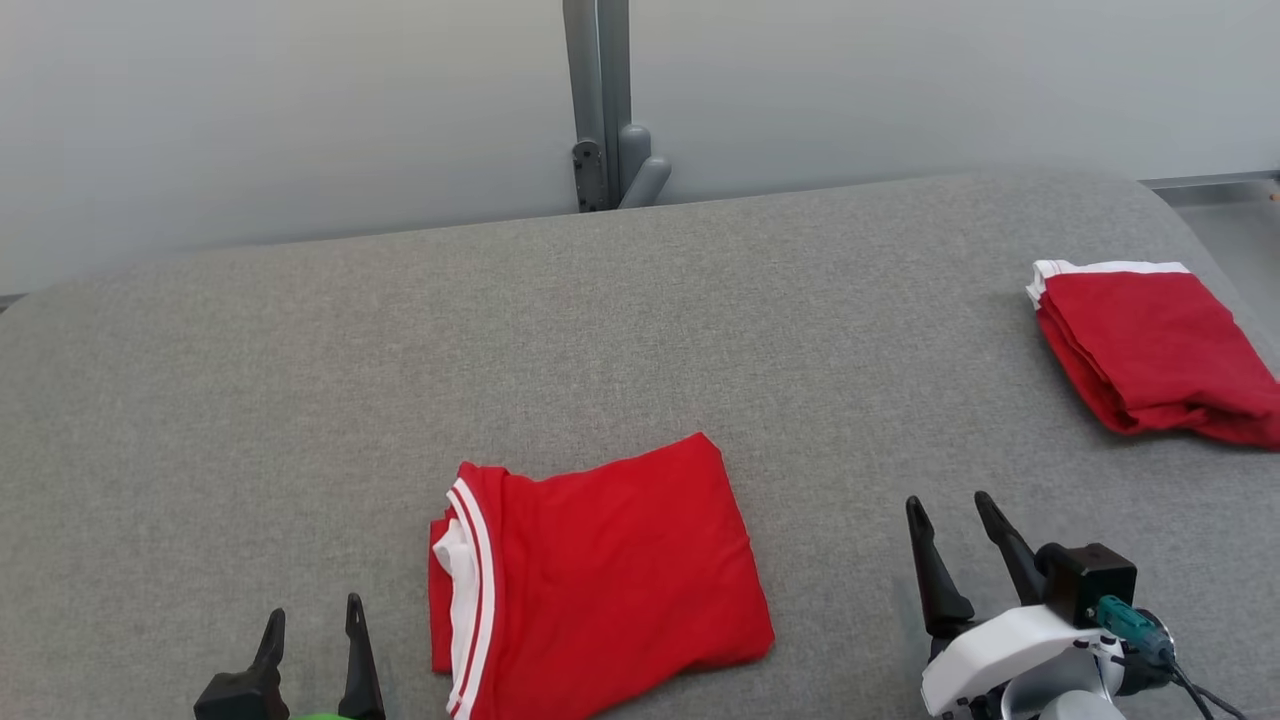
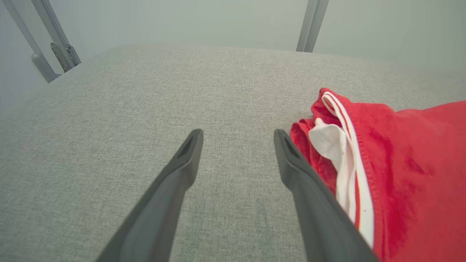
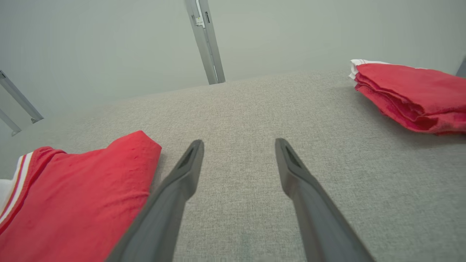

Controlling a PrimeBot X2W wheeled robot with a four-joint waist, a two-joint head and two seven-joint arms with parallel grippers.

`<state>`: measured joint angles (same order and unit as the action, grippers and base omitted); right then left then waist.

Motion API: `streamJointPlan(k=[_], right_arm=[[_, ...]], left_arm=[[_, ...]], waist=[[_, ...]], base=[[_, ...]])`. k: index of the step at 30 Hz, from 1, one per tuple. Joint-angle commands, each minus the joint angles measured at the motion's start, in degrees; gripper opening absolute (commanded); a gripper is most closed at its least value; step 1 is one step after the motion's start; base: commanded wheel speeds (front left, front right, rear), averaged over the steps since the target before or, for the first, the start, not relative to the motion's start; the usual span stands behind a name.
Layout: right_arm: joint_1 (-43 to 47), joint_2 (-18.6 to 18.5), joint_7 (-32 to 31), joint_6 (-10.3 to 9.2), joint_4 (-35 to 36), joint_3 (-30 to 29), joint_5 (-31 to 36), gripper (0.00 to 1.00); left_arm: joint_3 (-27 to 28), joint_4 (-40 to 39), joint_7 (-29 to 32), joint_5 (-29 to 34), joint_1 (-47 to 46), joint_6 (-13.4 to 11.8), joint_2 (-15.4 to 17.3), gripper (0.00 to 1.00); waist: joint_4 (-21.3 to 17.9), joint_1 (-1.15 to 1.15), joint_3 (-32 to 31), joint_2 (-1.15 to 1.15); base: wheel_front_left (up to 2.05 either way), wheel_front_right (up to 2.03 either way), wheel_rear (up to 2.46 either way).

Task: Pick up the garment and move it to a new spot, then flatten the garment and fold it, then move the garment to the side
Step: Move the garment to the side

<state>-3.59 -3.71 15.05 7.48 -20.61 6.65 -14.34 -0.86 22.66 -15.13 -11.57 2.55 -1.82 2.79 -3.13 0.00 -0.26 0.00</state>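
Two red garments lie on the grey cloth-covered counter (image 1: 300, 380) in the head view. The folded red garment (image 1: 610, 570), with white striped trim, is at the lower middle of the frame. The second red garment (image 1: 1150, 350), also folded, is at the right edge, well apart from it. The left claw (image 1: 315, 606) at the lower left and the right claw (image 1: 947, 498) at the lower right are both spread and carry nothing.

In the left wrist view, the left claw (image 2: 238, 133) is released over bare cloth, and one finger stands just beside the trimmed edge of the folded red garment (image 2: 411, 163).

In the right wrist view, the right claw (image 3: 239, 141) is also released. The folded red garment (image 3: 83, 193) is at the lower left and the second red garment (image 3: 411, 94) at the upper right.

I judge that the folding is finished and moving it to the side remains. The next move probably calls for a grip that takes all layers together, so the fold does not open.

The count is two garments, two claws, one counter.
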Motion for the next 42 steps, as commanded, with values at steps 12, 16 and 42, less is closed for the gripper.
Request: streamJointPlan(k=[12, 16, 42], right_arm=[[-3.34, 0.65, 0.14, 0.01, -4.50, 11.13, -5.70, 1.00], [-10.46, 0.57, -0.91, 0.01, -11.39, 18.93, -11.60, 1.00], [-19.81, -0.28, 0.16, -0.06, -27.39, 24.01, -19.68, 0.00]], left_arm=[[-1.74, 0.76, 0.03, -0.32, 0.78, 1.49, 0.27, 1.00], [-2.68, 1.58, 0.02, 0.25, 0.01, 1.71, 0.26, 1.00], [-5.44, -1.94, 0.02, 0.77, -4.12, 2.47, 0.25, 1.00]], waist=[[2.24, 0.00, 0.97, 0.00], [4.13, 0.00, 2.88, 0.00], [-19.58, 0.00, 5.31, 0.00]], base=[[0.00, 0.00, 0.00], [0.00, 0.00, 0.00], [0.00, 0.00, 0.00]])
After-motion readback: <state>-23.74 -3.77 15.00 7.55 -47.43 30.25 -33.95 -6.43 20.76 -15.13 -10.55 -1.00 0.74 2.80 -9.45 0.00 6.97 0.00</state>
